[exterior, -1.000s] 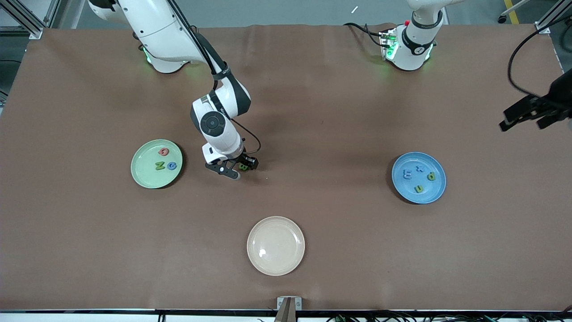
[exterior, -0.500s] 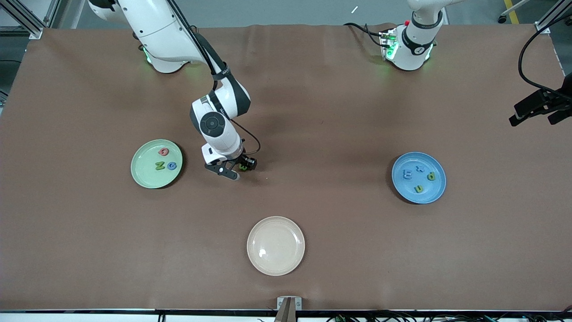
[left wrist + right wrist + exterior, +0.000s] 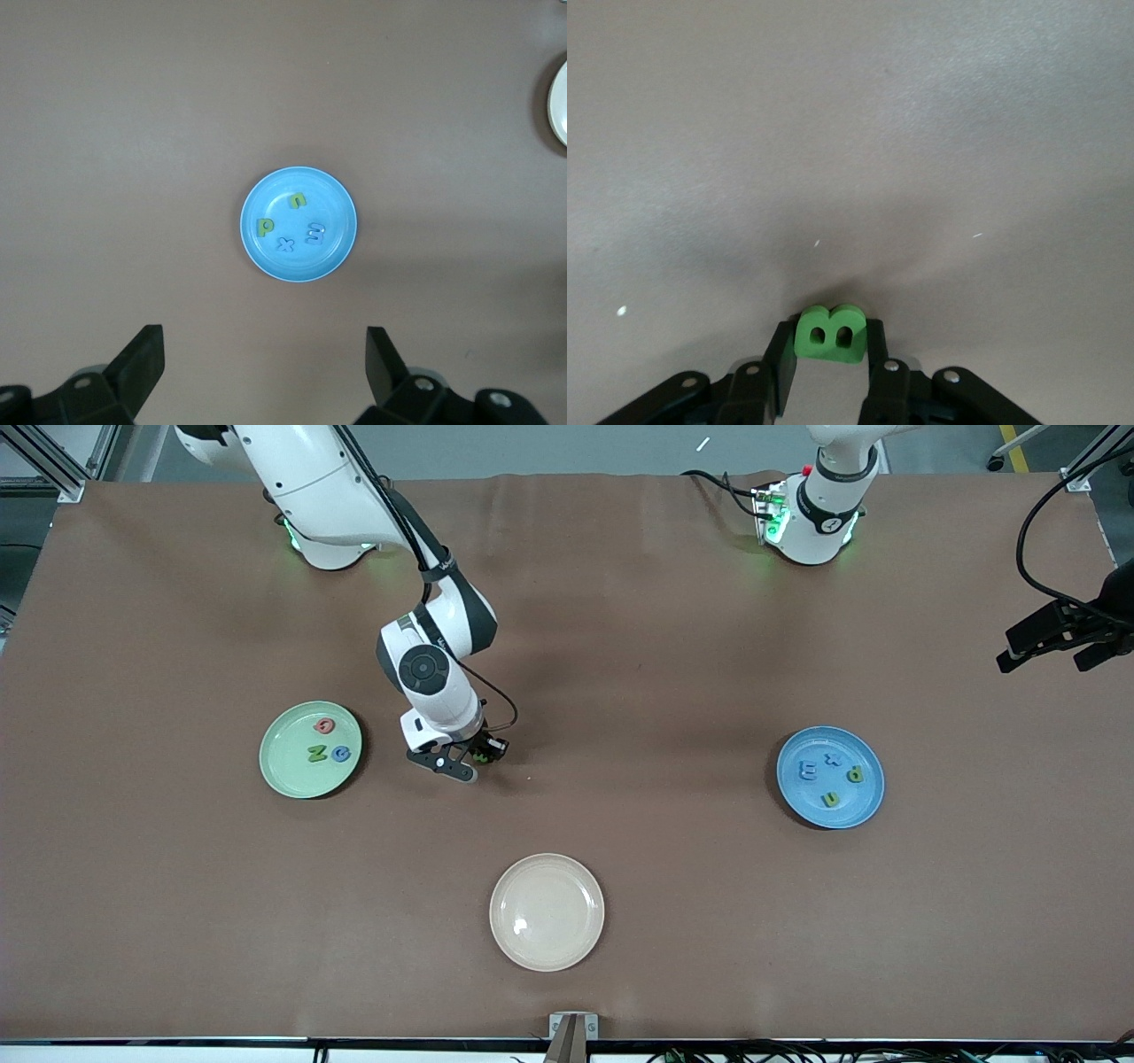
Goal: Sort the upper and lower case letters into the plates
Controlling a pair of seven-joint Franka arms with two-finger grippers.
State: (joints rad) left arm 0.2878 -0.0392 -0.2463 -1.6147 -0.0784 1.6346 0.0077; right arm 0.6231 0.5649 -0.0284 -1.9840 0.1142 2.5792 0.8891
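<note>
Across the whole worktop lies a brown cloth, faintly creased, with grey floor and metal framing at its edges.

From its base at the top, the right arm bends down over the middle of the cloth, and the right claw sits low, at about three o'clock from the mint green plate. The right wrist view shows its fingers pinched on the green B, one on each side; whether the letter touches the cloth is hard to tell. The left arm waits, its left claw raised over the left arm's end of the worktop, at roughly two o'clock from the blue plate. Its fingers stand wide apart with nothing between them.

Three plates in all: mint green toward the right arm's end, blue toward the left arm's end, and a bare cream plate nearest the front camera, about six o'clock from the middle.

Eight letters. Three lie in the mint green plate: red Q, green N and blue G. Four lie in the blue plate: blue m, blue x, green p and green u. The eighth is the B in the right claw.
</note>
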